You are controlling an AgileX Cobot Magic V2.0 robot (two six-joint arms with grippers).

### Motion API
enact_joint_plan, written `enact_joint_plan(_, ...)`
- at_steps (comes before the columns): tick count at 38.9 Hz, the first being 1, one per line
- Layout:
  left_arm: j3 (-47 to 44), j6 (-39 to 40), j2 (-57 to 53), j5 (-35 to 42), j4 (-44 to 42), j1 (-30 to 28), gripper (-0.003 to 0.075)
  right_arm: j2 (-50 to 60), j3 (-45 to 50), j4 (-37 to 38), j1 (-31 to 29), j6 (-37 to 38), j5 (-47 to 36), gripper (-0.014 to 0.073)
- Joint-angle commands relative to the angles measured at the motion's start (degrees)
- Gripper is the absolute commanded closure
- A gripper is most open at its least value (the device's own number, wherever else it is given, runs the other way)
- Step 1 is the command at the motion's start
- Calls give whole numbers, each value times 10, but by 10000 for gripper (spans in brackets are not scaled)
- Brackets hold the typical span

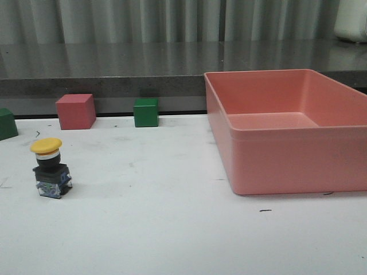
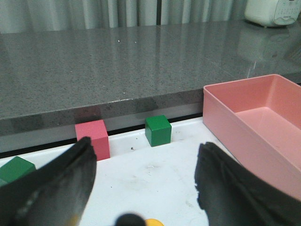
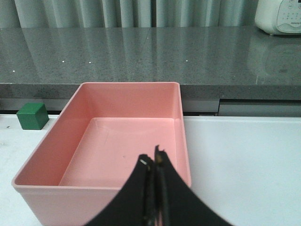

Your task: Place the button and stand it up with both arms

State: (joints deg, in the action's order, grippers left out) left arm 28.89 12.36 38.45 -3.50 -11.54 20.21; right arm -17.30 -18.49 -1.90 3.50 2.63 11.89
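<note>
The button (image 1: 50, 168) stands upright on the white table at the left in the front view, yellow cap on top, black collar and clear blocky base below. No gripper shows in the front view. In the left wrist view my left gripper (image 2: 146, 162) is open, its two dark fingers wide apart, and a sliver of the yellow cap (image 2: 154, 222) shows at the frame's edge between them, behind the fingertips. In the right wrist view my right gripper (image 3: 154, 160) is shut and empty, above the near wall of the pink bin (image 3: 101, 188).
A large pink bin (image 1: 275, 166) fills the right of the table. A pink cube (image 1: 75, 111) and a green cube (image 1: 146, 112) stand at the table's back edge; another green cube (image 1: 7, 124) sits at far left. A grey counter (image 1: 114, 63) runs behind.
</note>
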Motion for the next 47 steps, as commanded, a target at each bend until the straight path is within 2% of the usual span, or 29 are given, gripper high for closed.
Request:
enact_joint_plan(1,21,7,-62,-20,10,5,384,-2,-16,5,-3,-5,-49,664)
enact_joint_plan(9,21,7,-186,-123,10,5,569,-2,-16,5,-3,-5,-49,664)
enact_joint_plan(16,21,7,-259,-161,10,5,741,-2,-16,5,-3,-5,-49,664)
enact_joint_plan(47,21,7,-275,-164,10,5,740,-2,-16,5,-3,-5,-49,664)
